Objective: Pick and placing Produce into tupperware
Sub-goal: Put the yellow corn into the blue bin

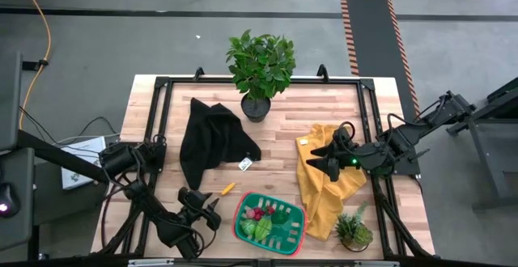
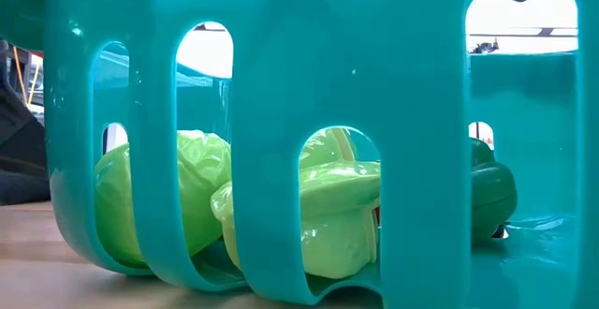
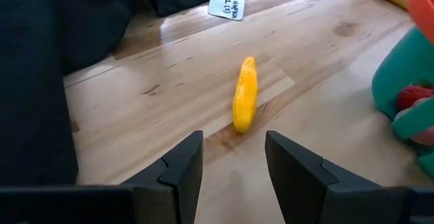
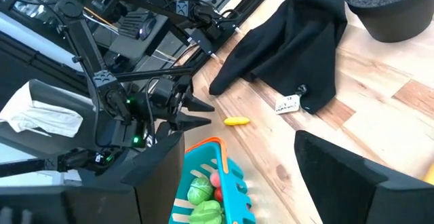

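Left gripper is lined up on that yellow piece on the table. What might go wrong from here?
The left gripper is open just short of the small yellow piece, which lies lengthwise toward the fingers; a closing grasp may only pinch its tip and flick it away. The black cloth and its tag lie nearby and might snag. The basket already holds produce, so a drop might bounce out.

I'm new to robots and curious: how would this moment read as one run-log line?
left gripper: fingers open, facing yellow produce piece on table | right gripper: open, over yellow cloth | tupperware: holds green, red produce
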